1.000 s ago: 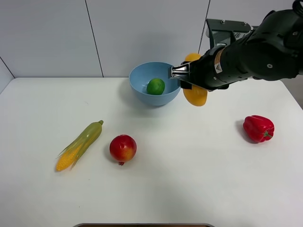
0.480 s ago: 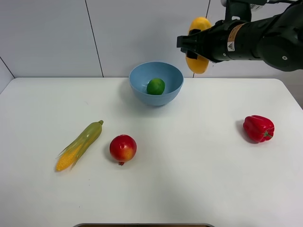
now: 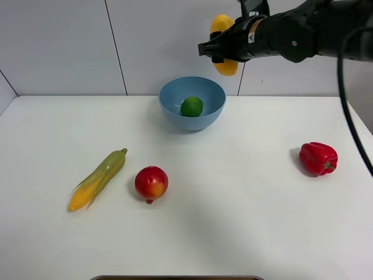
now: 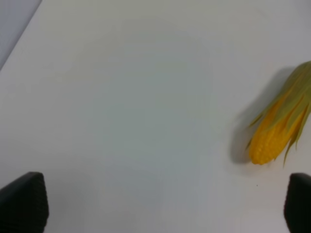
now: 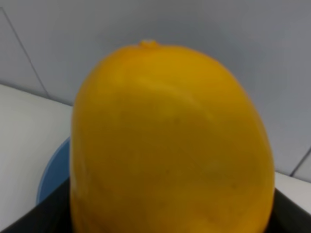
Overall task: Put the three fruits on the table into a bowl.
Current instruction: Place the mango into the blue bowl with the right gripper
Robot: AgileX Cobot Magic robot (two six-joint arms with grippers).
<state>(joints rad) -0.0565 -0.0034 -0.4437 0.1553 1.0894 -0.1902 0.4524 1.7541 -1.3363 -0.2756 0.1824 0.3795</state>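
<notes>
Mango [image 3: 222,24] upright — long axis vertical — clamped in right end effector [image 3: 218,49] above bowl [image 3: 192,123]

A pale grey wall [image 3: 58,46] of flat panels, split by thin dark seams [image 3: 116,48], stands behind the white desk [image 3: 245,233]. Soft, even light leaves only faint shadows on the desk's plain top.

Black, rounded right arm [image 3: 297,32] bears a small pale label [image 3: 253,37] and a thin black cable [image 3: 340,76].
</notes>
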